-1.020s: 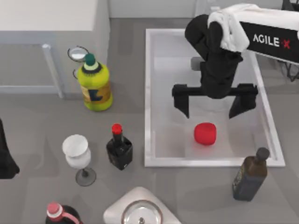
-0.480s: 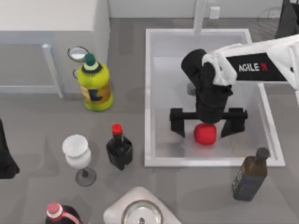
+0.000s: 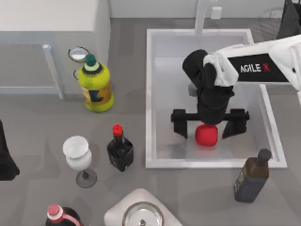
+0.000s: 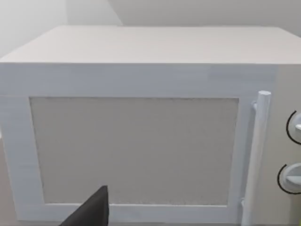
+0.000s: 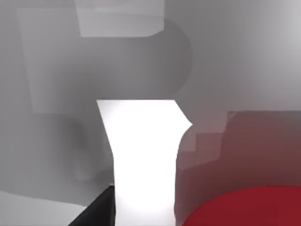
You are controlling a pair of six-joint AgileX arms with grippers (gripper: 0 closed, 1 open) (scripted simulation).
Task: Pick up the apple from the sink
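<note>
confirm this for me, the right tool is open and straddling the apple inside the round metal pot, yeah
Not quite: the apple lies in the sink, not in the round metal pot, which stands on the table below the sink's left corner. The top view shows it. The rest holds: the right tool is open, one finger on each side of the apple.

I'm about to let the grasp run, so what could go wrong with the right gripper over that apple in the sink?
The right gripper is open astride the apple, which lies nearer its left finger; closing may nudge or roll it. The rounded apple could slip free on the sink floor. Left gripper sits parked facing the microwave.
</note>
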